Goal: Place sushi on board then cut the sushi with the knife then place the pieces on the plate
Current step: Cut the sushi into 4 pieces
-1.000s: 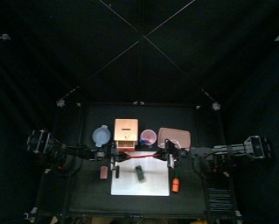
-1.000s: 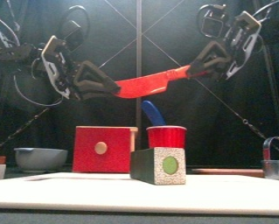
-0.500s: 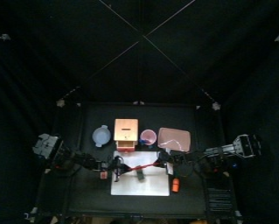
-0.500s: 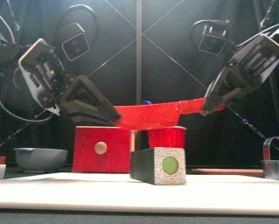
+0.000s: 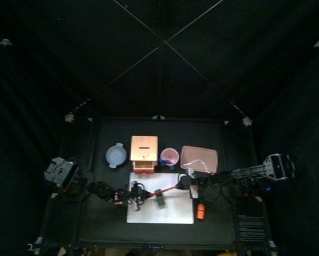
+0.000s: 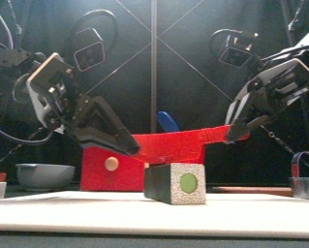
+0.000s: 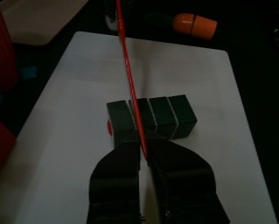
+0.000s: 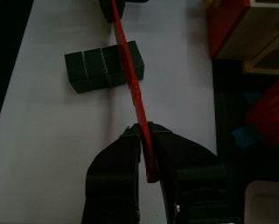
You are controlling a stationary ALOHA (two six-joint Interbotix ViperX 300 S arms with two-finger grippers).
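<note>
The white cutting board point(image 5: 162, 214) lay at the front of the table point(image 5: 102, 224), with the pink tray point(image 5: 199, 158) behind it to the right, close to it. Both arms reached over the board. The left gripper point(image 6: 118, 145) was clamped on one end of the red knife point(image 6: 183, 143) and the right gripper point(image 6: 237, 130) on the other end, so the blade hung almost level between them. The sushi roll point(image 6: 177, 183) lay on the board, under the middle of the blade and between the two grippers, touched by neither. The blade crossed the roll near one of its seams. Whether it touched the top, I could not tell. The roll looked light and stiff, made of blocks that come apart, so I judged that it might slide or tip under a push not straight down. Each cut piece would be best gripped on its two flat sides.
</note>
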